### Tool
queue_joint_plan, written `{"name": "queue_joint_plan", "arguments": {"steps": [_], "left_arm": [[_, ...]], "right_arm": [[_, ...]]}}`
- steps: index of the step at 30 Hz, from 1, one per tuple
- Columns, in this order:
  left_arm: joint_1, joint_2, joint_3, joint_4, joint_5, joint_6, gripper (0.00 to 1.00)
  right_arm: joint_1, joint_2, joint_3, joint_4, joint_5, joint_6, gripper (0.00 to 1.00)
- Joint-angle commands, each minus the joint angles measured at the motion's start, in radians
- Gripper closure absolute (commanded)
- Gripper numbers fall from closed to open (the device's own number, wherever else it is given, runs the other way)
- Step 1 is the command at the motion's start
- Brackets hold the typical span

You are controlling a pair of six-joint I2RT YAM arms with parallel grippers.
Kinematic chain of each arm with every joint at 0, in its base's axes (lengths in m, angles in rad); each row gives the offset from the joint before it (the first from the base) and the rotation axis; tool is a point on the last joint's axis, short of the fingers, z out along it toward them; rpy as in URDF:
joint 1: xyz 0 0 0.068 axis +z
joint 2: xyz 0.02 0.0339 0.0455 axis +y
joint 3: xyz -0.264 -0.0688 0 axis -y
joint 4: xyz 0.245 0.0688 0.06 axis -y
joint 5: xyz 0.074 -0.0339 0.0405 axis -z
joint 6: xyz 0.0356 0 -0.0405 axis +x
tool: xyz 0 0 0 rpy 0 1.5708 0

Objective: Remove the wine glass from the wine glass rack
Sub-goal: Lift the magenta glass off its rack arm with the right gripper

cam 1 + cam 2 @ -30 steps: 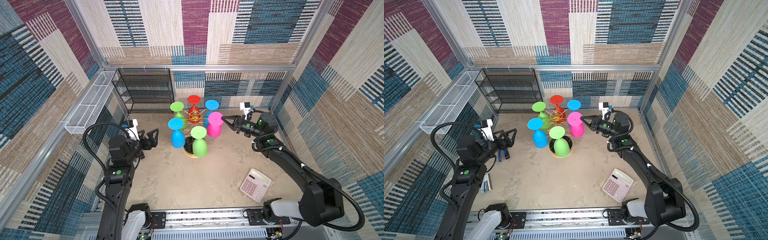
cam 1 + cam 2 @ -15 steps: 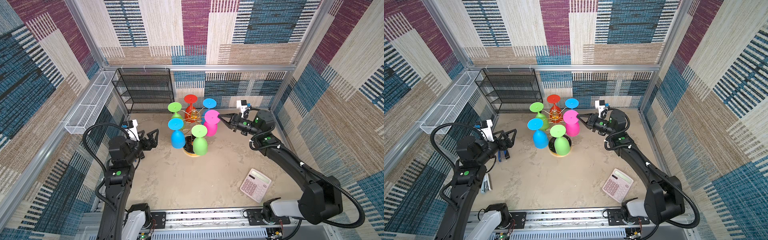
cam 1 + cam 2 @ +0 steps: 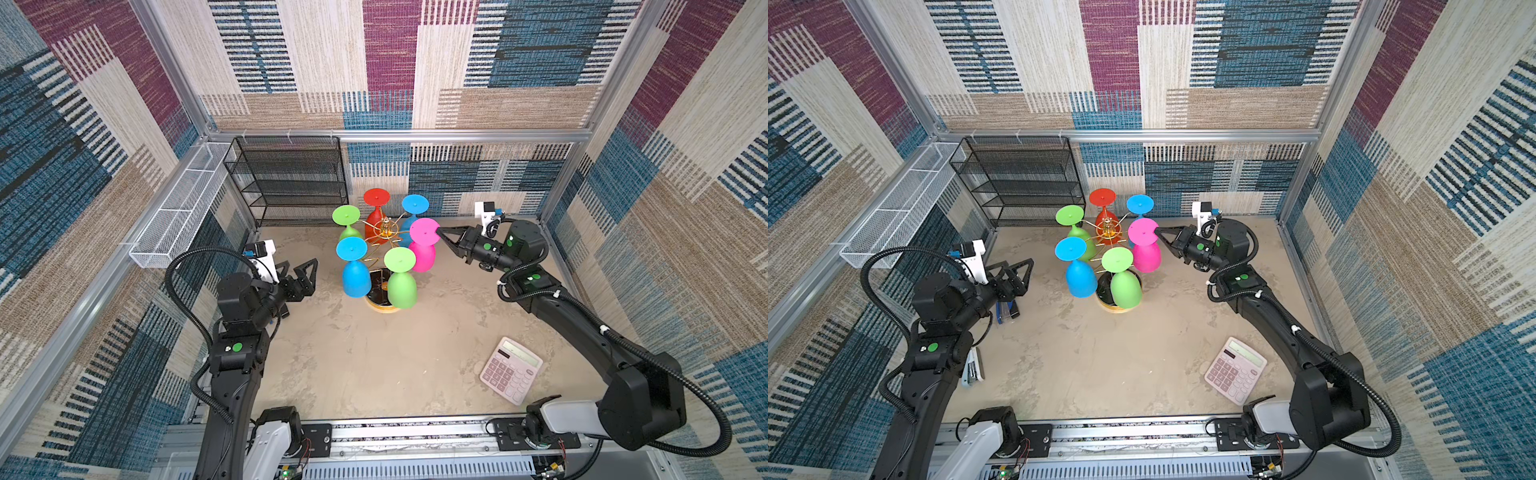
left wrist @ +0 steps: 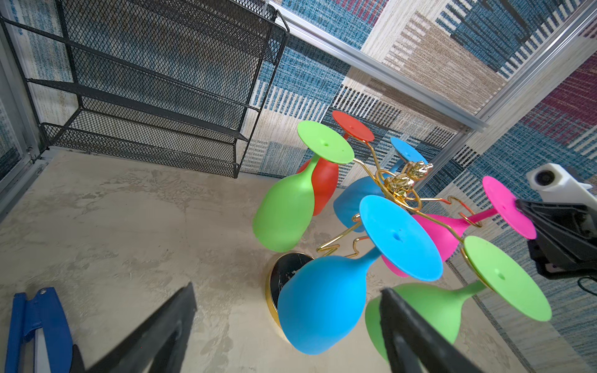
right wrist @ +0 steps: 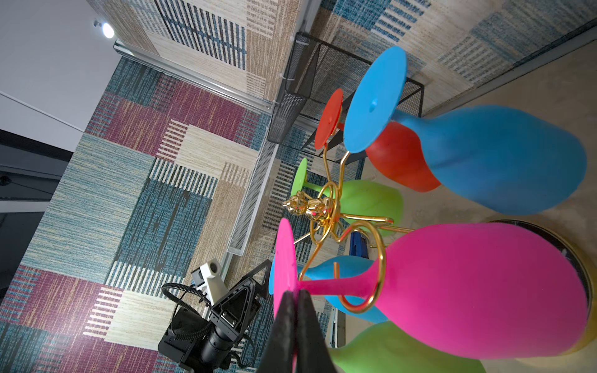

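The wine glass rack (image 3: pixel 384 228) (image 3: pixel 1108 229), a gold wire stand on a round black base, holds several coloured glasses upside down. A pink wine glass (image 3: pixel 423 258) (image 3: pixel 1146 255) (image 5: pixel 484 290) hangs on the right side, its stem still inside a gold loop. My right gripper (image 3: pixel 440 235) (image 3: pixel 1158 232) (image 5: pixel 293 296) is shut on the rim of the pink glass's foot. Left of the rack, my left gripper (image 3: pixel 305 275) (image 3: pixel 1021 271) (image 4: pixel 287 290) is open and holds nothing; a blue glass (image 4: pixel 319 300) hangs just beyond its fingertips.
A black mesh shelf unit (image 3: pixel 291 178) stands at the back left, next to a white mesh basket (image 3: pixel 178 216) on the left wall. A pink calculator (image 3: pixel 511 370) lies front right. Two blue staplers (image 3: pixel 1007 309) (image 3: pixel 971 370) lie under the left arm.
My right gripper has moved left and slightly back with the pink foot pinched. The rack's glasses have turned a little with it. The left arm has not moved.
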Motion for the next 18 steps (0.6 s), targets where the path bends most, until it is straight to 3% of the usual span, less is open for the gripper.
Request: {"name": "queue_joint_plan", "arguments": {"steps": [1,18], "left_arm": [[0.001,-0.001,0.0,0.013,0.017,-0.016,0.09],[0.002,-0.007,-0.005,0.014,0.02,-0.018,0.09]], "right_arm": [[0.004,-0.002,0.01,0.007,0.043,0.008,1.0],[0.067,0.038,0.08,-0.05,0.121,-0.046,1.0]]}}
